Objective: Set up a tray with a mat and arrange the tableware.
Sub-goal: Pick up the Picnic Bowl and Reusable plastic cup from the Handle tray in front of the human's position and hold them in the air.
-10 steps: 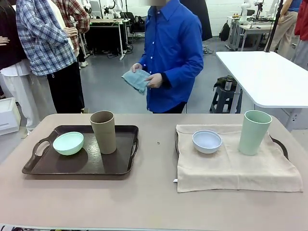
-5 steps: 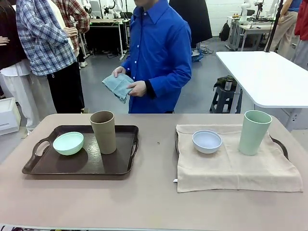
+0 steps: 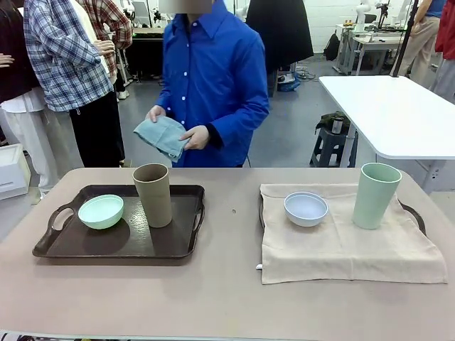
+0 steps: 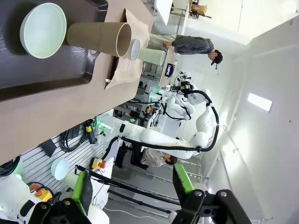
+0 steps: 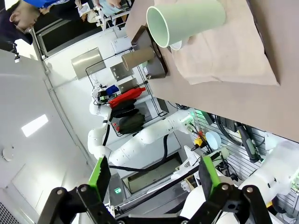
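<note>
- Here, front view: on the tabletop (image 3: 227,305), a dark brown tray (image 3: 114,245) at the robot's left carries the mint green bowl (image 3: 100,211) and, just beside it, the upright tan-brown cup (image 3: 153,194).
- At the right, a beige mat (image 3: 341,252) drapes a second tray (image 3: 422,222); the pale blue-white bowl (image 3: 306,208) and the upright pale green cup (image 3: 376,195) stand on it, apart.
- Across the tabletop, a person in a blue shirt (image 3: 213,78) holds a folded blue-grey cloth (image 3: 162,136) in both hands.
- Left wrist view: the left claw (image 4: 133,186) is spread, nothing between its fingers, away from the tableware.
- Right wrist view: the right claw (image 5: 154,176) is spread too, gripping nothing, off the tabletop's edge.
</note>
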Controlling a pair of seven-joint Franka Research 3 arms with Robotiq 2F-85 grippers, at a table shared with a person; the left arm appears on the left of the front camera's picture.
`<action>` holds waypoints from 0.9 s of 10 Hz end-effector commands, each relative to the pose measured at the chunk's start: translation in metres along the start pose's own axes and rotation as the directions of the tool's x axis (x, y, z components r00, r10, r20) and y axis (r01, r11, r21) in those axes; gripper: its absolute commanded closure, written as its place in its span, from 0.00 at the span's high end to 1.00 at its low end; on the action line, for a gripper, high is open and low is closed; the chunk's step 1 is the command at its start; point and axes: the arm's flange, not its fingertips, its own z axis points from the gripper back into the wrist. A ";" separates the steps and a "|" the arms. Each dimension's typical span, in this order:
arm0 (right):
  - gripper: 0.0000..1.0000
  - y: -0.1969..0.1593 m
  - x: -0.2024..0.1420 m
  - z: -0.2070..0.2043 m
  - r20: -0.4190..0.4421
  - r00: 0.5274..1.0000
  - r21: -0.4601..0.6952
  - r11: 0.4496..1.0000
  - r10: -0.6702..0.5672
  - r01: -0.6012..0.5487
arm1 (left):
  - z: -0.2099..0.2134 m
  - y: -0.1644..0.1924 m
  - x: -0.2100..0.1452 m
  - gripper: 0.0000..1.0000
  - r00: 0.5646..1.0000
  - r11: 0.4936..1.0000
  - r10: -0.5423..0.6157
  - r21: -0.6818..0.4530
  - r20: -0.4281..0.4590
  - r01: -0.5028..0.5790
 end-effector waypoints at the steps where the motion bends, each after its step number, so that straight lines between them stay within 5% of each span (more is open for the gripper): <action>1: 1.00 0.000 -0.001 -0.001 0.003 1.000 0.011 1.000 -0.018 0.018 | 0.003 -0.002 -0.001 0.92 1.000 1.000 0.008 -0.002 -0.011 -0.008; 9: 1.00 0.000 -0.001 -0.001 0.003 1.000 0.011 1.000 -0.018 0.018 | 0.003 -0.002 -0.001 0.92 1.000 1.000 0.008 -0.002 -0.011 -0.008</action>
